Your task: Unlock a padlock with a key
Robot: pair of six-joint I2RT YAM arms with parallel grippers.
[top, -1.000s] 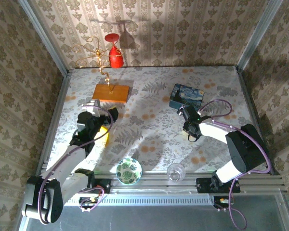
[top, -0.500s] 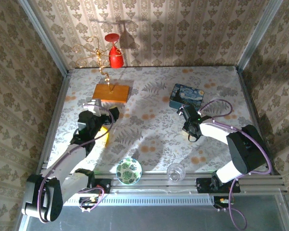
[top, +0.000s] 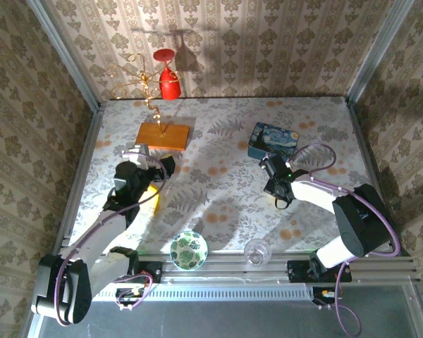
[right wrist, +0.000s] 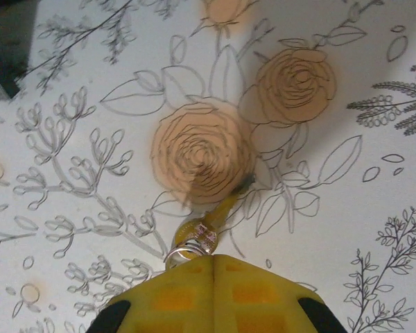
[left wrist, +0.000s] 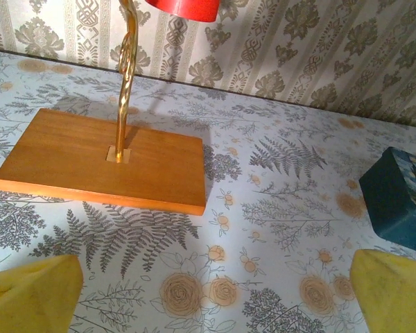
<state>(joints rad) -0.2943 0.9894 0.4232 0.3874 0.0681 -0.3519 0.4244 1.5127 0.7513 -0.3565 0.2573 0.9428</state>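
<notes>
The right tool has its yellow pads pressed together at the wire ring of the key. The little wire ring sits just at the pad tips, and the blade sticks out over an orange rose printed on the desk. Whether the blade tip touches the cloth I cannot tell.

The key looks light, thin, stiff and smooth, so it would likely swivel or slip if pinched on the blade. The flat head is the place to hold it, which leaves the blade free and in line with the pads. Being so slight, it could twist under side load, so a straight, gentle push seems wise.

The desk has open flowered cloth in its middle, between the arms. The wooden board lies ahead of the left tool, which stands wide open and empty. The blue tin sits near the right tool on the far side. A bowl and a glass stand at the near edge.
</notes>
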